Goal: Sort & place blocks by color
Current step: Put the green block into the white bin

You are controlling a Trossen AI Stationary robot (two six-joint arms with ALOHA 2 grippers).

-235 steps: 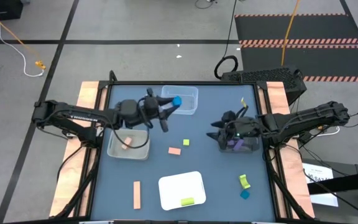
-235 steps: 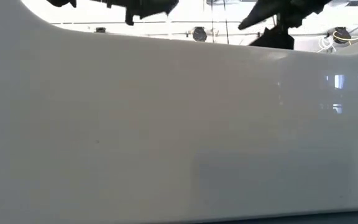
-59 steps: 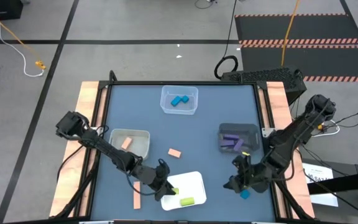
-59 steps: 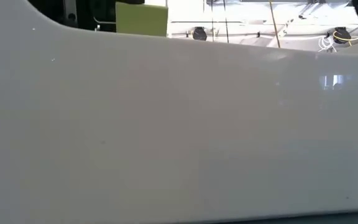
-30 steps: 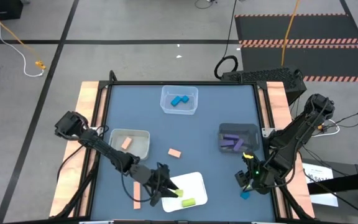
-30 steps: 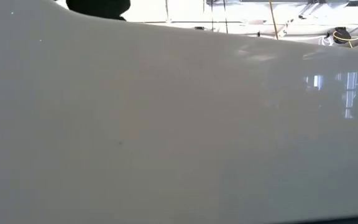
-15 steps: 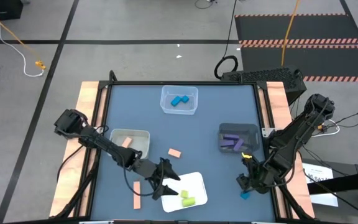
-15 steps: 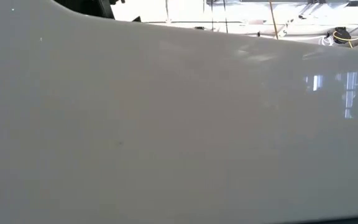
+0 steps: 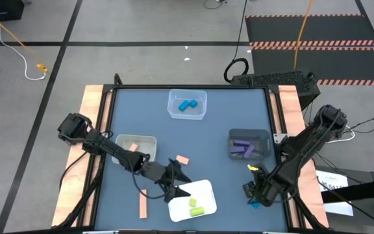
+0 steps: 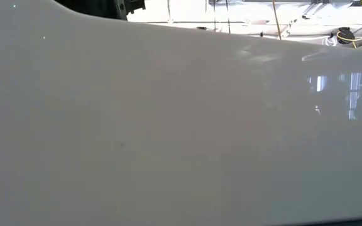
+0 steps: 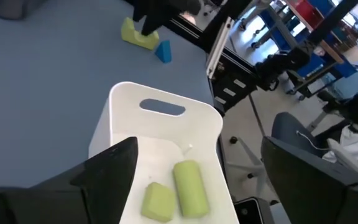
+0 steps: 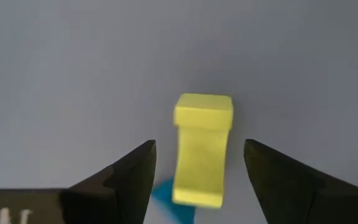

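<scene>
Sorting runs on both sides of the blue counter, seen here from left to right. A peach bar lies at the near left edge, and a peach block sits in the clear bin farther back.

Just right of them the left pincer hangs over the far left corner of the white tray, its fingers spread wide and holding nothing. Two yellow-green blocks lie side by side in that tray, the smaller one apparently just delivered. Judged from this, the left arm's best course is to lift clear without nudging the tray, then go for the peach block on the open counter near it.

Farther back, two blue blocks rest in the far clear bin, and purple bars fill the grey bin on the right.

At the near right, the right pincer hovers with its fingers apart, straddling a yellow-green block that stands on the counter touching a small blue block. A clean pick probably calls for a straight descent, centred on the yellow-green piece, with the fingers closing on its long sides so that the blue neighbour is neither pinched nor dragged along.
</scene>
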